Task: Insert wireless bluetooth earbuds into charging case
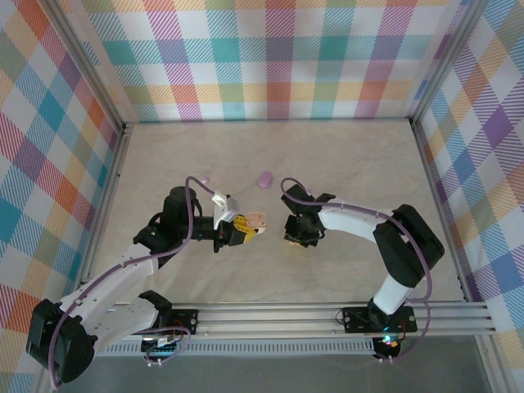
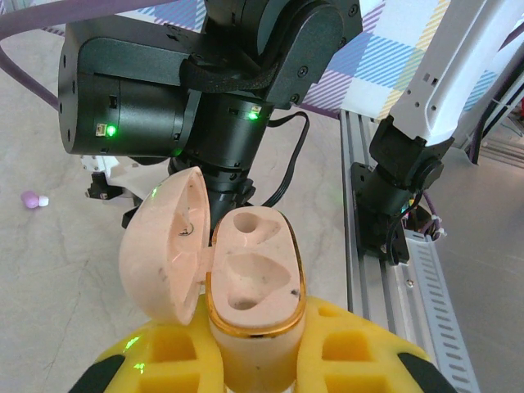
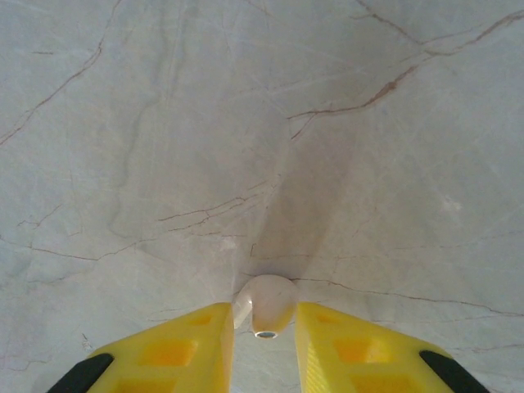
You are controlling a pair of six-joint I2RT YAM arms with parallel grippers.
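The left arm (image 1: pixel 123 270) reached from its base at the near left up toward the middle of the tabletop (image 1: pixel 344 155), elbow bent and wrist turned to the right. The right arm (image 1: pixel 360 219) arched up from its base and swung left, its wrist pitched down at the surface. The two grippers were near each other but apart. From above, the left gripper (image 1: pixel 243 229) was clenched on a peach charging case (image 1: pixel 257 219) held clear of the surface. The right gripper (image 1: pixel 299 237) pointed downward just to the right of it. Farther back lay a light purple earbud (image 1: pixel 205 178) and, well to its right, a larger light purple object (image 1: pixel 264 179). The left wrist view gave what the overhead could not. The case stood upright between the yellow fingers (image 2: pixel 344 352), its lid (image 2: pixel 164 246) swung open to the left and both moulded wells bare. The dark wrist of the right arm loomed close behind it, and the purple earbud lay on the tabletop at far left. The right wrist view showed the right gripper's fingers (image 3: pixel 344 344) closing on either side of a cream-white earbud (image 3: pixel 266 296), low over the veined marble.
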